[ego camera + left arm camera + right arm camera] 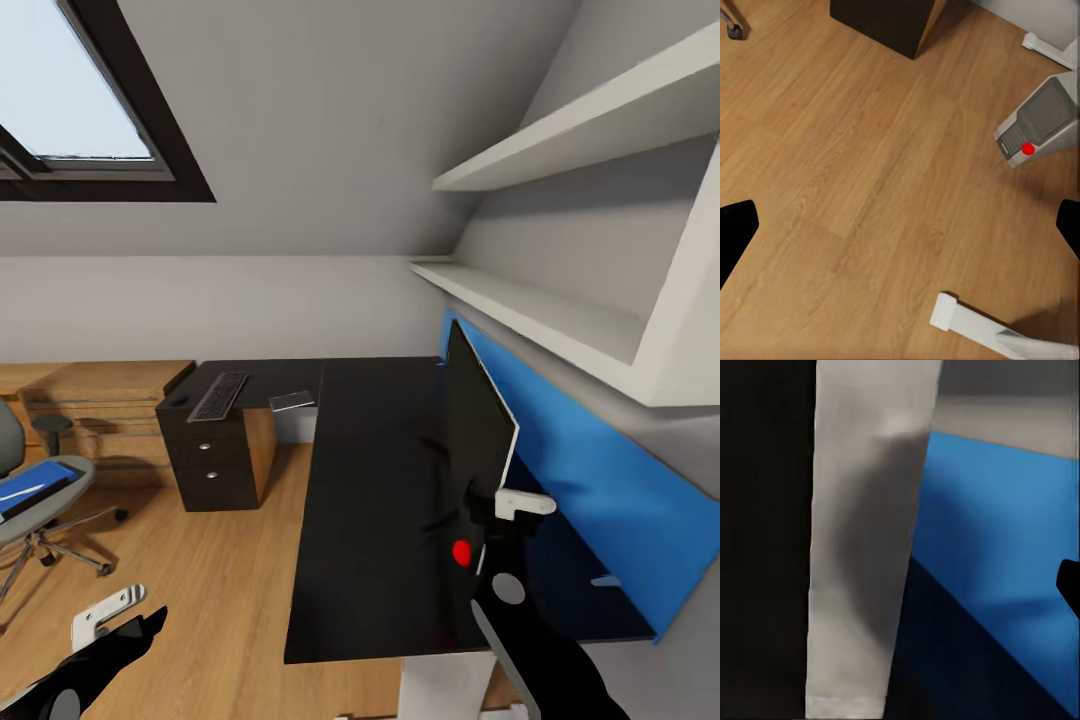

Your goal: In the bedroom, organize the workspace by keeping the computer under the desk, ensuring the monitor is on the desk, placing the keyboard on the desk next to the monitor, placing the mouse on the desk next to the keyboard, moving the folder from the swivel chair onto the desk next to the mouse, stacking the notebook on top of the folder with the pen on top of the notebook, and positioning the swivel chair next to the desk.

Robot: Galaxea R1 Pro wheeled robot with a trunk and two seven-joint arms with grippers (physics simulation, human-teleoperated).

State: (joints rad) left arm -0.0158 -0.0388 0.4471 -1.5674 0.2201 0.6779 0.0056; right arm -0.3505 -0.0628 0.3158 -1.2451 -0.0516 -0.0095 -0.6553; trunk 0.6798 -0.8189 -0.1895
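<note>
The right gripper (497, 520), lower right of the head view, clasps the monitor (478, 430) by its near edge; the screen stands upright on the desk (370, 480) before the blue wall panel (600, 490). The left gripper (120, 615), lower left, hangs spread apart over the wooden floor (200, 560). The keyboard (218, 396) lies far along the desk; the folder (35, 485) rests on the swivel chair (30, 500) at the left edge.
</note>
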